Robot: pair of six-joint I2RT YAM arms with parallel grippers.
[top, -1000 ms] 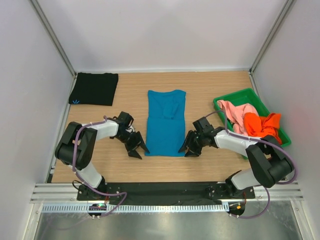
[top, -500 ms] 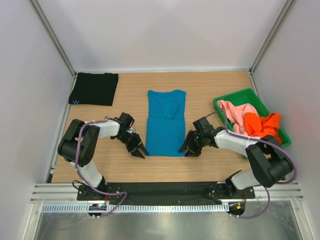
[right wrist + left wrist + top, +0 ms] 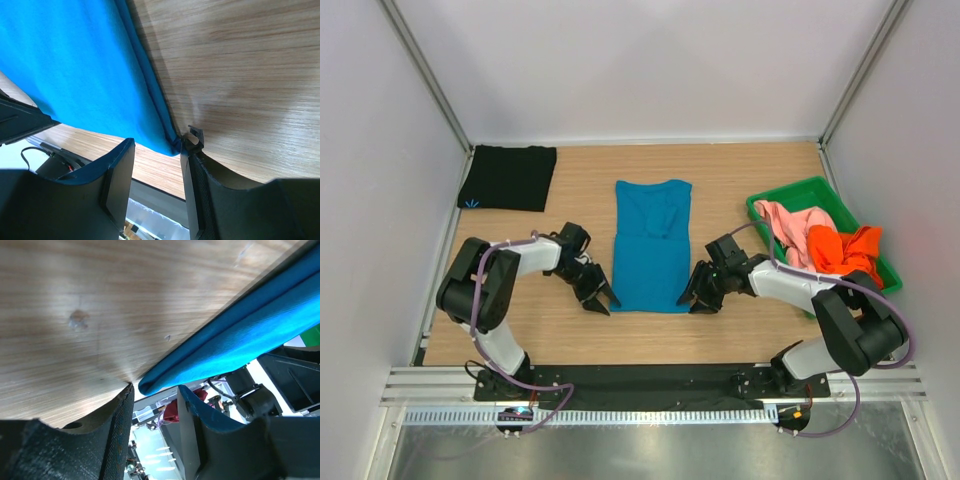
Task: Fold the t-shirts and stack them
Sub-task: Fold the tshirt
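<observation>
A teal-blue t-shirt [image 3: 652,243] lies folded into a long strip in the middle of the table. My left gripper [image 3: 601,297] is open at the shirt's near left corner, and the hem corner [image 3: 165,377] sits at the mouth of its jaws. My right gripper [image 3: 699,297] is open at the near right corner, and the shirt's corner [image 3: 165,142] lies against one finger. A black t-shirt [image 3: 508,177] with a small light-blue mark lies folded at the far left. A pink t-shirt [image 3: 790,225] and an orange t-shirt [image 3: 842,249] lie crumpled in the tray.
A green plastic tray [image 3: 798,192] stands at the right edge of the table. Grey walls close in the left, right and far sides. The arm bases and a black rail run along the near edge.
My left gripper has closed partway at the shirt's near left corner. My right gripper has barely moved.
</observation>
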